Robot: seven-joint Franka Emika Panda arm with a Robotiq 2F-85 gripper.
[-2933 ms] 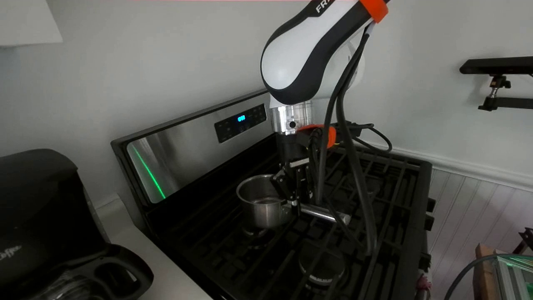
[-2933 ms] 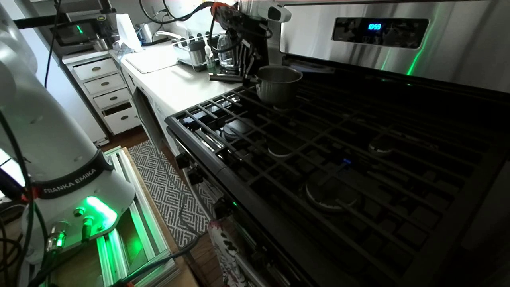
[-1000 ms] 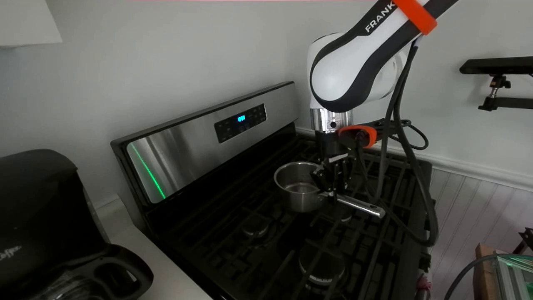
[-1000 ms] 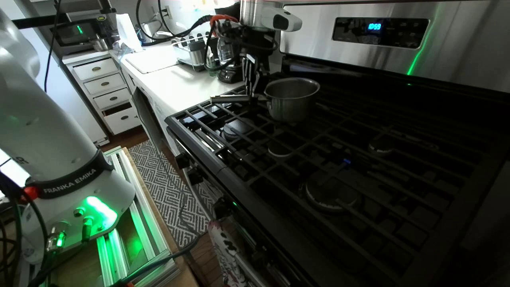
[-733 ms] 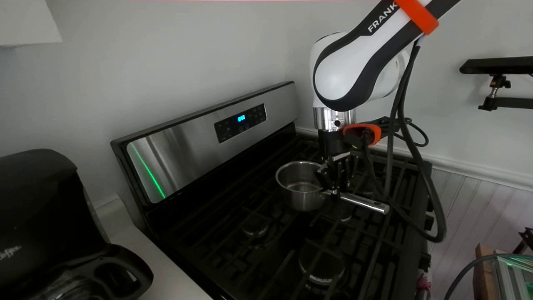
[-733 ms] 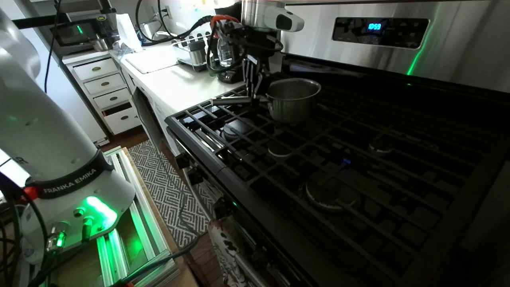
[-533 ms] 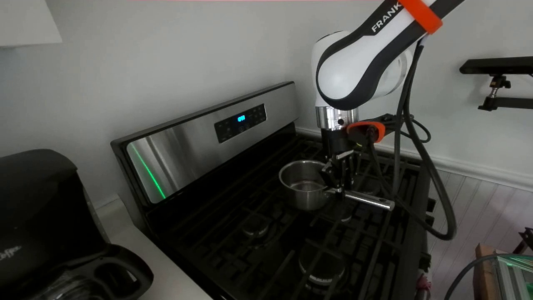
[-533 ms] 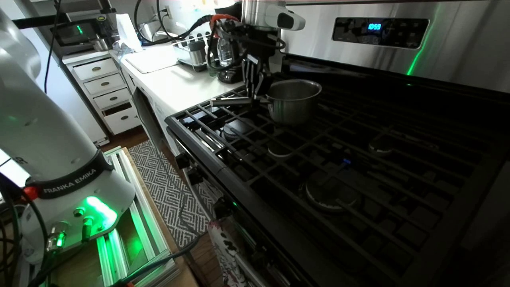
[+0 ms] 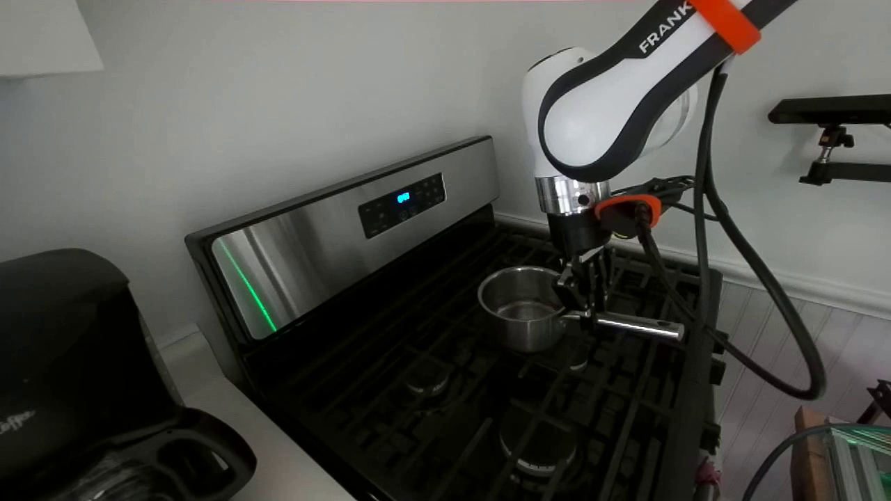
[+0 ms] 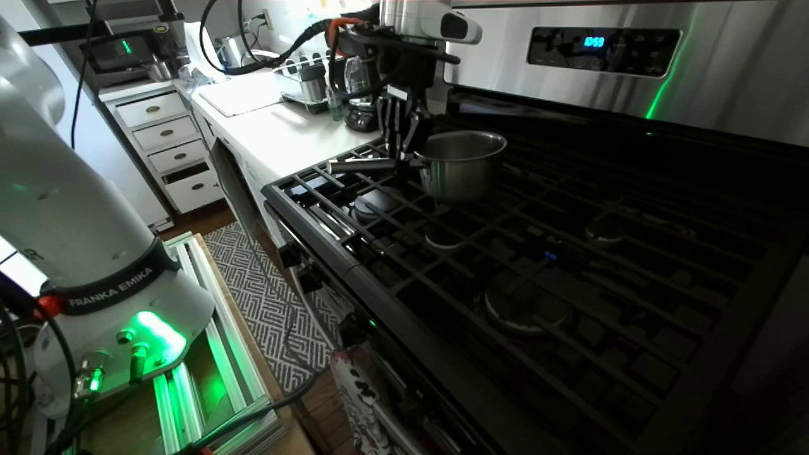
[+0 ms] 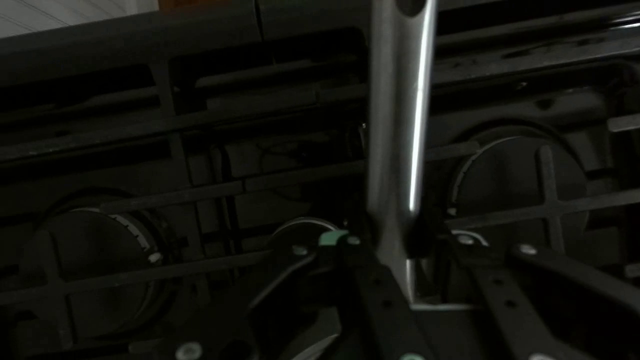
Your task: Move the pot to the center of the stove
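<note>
The shiny steel pot [image 9: 523,330] is upright over the black grates of the stove [image 9: 306,261], toward the back panel side. In an exterior view the pot [image 10: 466,174] hangs over the stove [image 10: 366,278] grates near the counter end. I cannot tell whether its base touches the grates. My gripper [image 9: 590,314] is shut on the pot's handle close to the bowl, and it also shows in an exterior view [image 10: 401,163]. In the wrist view the handle [image 11: 400,115] runs between the fingers of the gripper [image 11: 402,242]; the bowl is mostly hidden there.
A black coffee maker [image 9: 69,369] stands on the counter beside the stove. Burners [image 10: 528,309] lie under the raised grates. The stove's back panel [image 10: 493,57] rises behind. A dish rack [image 10: 303,82] stands on the white counter [image 10: 272,136]. The arm's cable loops low [image 9: 800,390].
The pot and gripper have moved together, rightward in one view and slightly toward the stove's front in another. The handle has swung a little, and the cable loop hangs wider. The grip stays.
</note>
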